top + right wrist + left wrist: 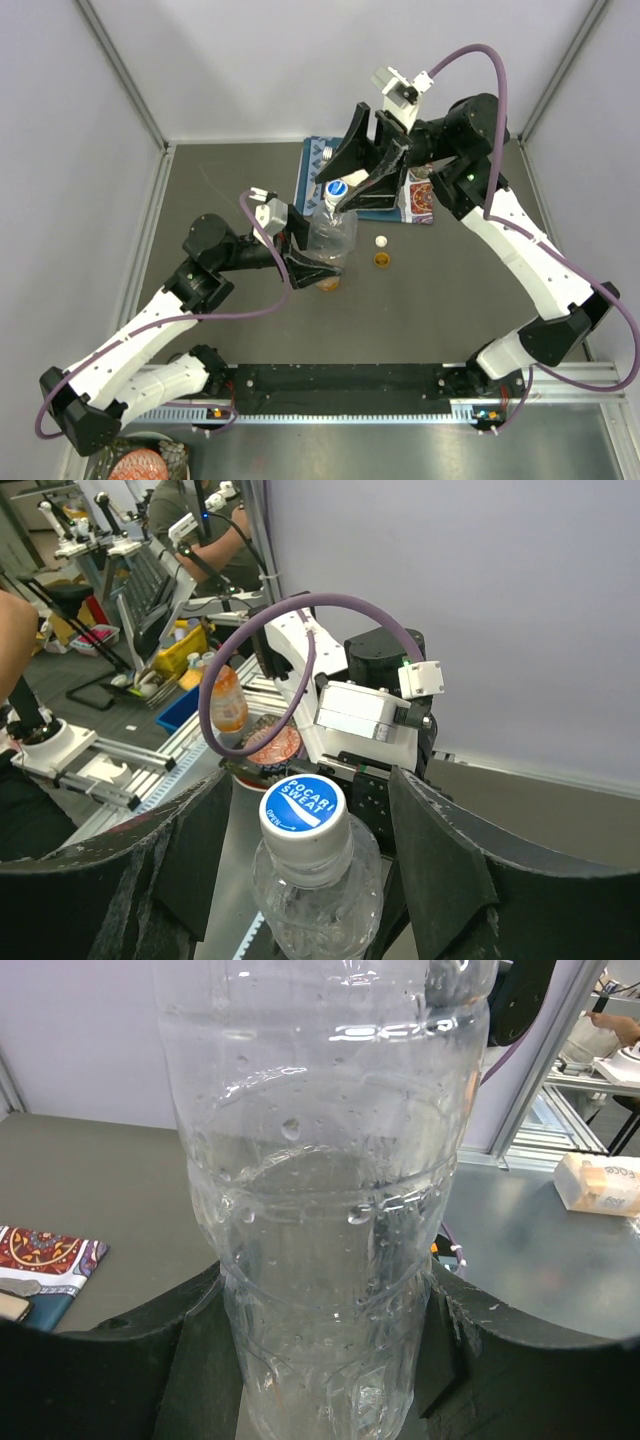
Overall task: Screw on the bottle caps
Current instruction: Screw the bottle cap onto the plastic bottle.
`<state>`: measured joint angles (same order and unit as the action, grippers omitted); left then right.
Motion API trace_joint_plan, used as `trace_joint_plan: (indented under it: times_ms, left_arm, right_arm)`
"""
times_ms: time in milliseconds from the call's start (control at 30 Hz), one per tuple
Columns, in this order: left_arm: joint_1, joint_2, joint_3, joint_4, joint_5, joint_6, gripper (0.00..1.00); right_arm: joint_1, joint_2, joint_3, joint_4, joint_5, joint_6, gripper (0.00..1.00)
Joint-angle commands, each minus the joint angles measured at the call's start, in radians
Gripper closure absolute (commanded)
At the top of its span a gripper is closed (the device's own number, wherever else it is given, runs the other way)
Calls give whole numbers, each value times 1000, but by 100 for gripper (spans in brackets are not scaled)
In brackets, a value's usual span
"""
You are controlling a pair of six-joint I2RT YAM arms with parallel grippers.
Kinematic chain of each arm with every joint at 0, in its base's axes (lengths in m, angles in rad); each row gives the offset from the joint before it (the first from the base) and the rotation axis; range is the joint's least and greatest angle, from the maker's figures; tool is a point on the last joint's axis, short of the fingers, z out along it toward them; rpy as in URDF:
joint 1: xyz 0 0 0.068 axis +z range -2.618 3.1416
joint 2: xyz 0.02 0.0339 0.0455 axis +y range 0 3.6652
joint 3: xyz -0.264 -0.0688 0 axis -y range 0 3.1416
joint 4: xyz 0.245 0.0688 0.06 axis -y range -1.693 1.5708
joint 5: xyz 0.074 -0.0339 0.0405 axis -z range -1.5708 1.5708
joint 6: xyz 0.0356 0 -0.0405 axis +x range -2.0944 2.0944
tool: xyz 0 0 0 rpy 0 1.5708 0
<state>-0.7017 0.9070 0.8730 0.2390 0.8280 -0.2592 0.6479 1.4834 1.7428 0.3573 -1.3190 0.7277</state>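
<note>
A clear ribbed bottle (333,235) is held upright above the middle of the table, and my left gripper (322,262) is shut on its lower body (320,1210), a finger pressed to each side. A blue-and-white cap (302,805) sits on its neck. My right gripper (310,820) straddles that cap from the side, open, with a gap at each finger. In the top view the cap (334,187) shows between the right fingers. A white cap (382,241) and an orange cap (382,260) lie on the table to the right. An orange bottle (328,283) shows partly under the left gripper.
A patterned mat (415,200) lies at the back of the table with a small silver thing (323,154) on its left part. A patterned bowl (140,465) sits off the table at the near left. A tissue box (600,1182) stands beyond the table.
</note>
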Motion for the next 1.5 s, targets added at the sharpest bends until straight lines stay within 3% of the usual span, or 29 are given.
trace_joint_plan:
  times_ms: [0, 433, 800, 933, 1467]
  left_arm:
    - [8, -20, -5, 28, -16, 14, 84]
    - [11, -30, -2, 25, -29, 17, 84]
    - [19, -34, -3, 20, -53, 28, 85]
    - [19, -36, -8, 16, -58, 37, 86]
    - [30, -54, -17, 19, -86, 51, 87]
  right_arm:
    - [15, -41, 34, -21, 21, -51, 37]
    - [15, -41, 18, -41, 29, -56, 46]
    - [15, -41, 20, -78, 46, -71, 67]
    - [13, -40, 6, -14, 55, -30, 72]
    - [13, -61, -63, 129, 179, 30, 78]
